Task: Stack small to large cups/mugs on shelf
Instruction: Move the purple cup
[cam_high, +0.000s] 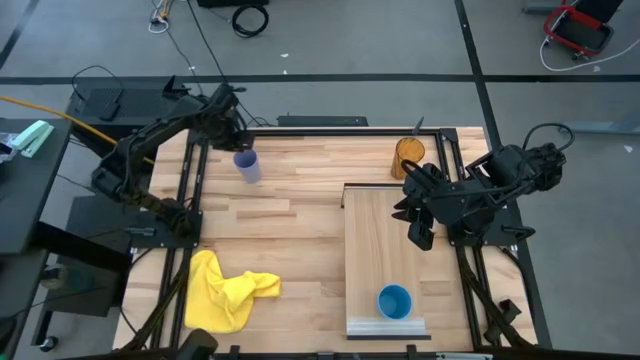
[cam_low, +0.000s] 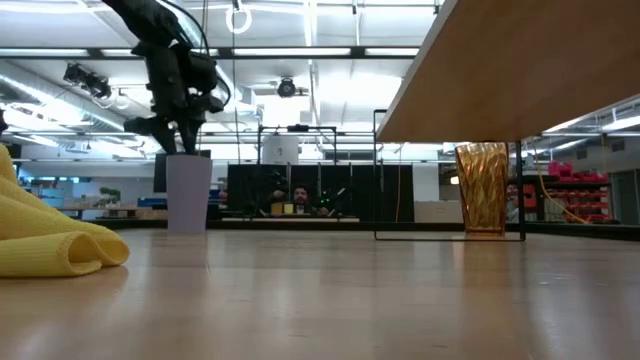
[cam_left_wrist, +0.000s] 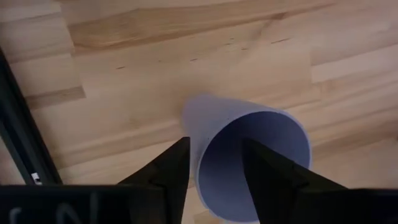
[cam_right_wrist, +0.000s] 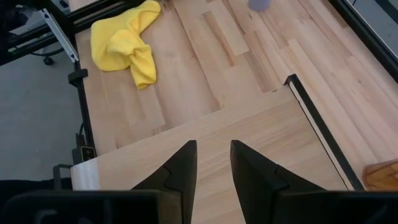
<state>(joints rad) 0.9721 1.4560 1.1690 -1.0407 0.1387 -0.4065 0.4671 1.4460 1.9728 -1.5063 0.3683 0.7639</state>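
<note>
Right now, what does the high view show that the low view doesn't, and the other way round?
Only the high view shows the blue cup on the shelf's top, the right gripper above the shelf, and both arms whole. Only the low view shows the shelf's underside and the room behind, with a person far off. Both show the lavender cup with the left gripper at its rim, the amber tumbler and the yellow cloth.

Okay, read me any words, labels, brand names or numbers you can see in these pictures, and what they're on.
None can be read.
Lavender cup, orange tumbler, blue cup, yellow cloth, shelf: no print shows.
Pale marks on the left gripper body in its wrist view: cut off, unreadable.
Room background in the low view: too small to read.
</note>
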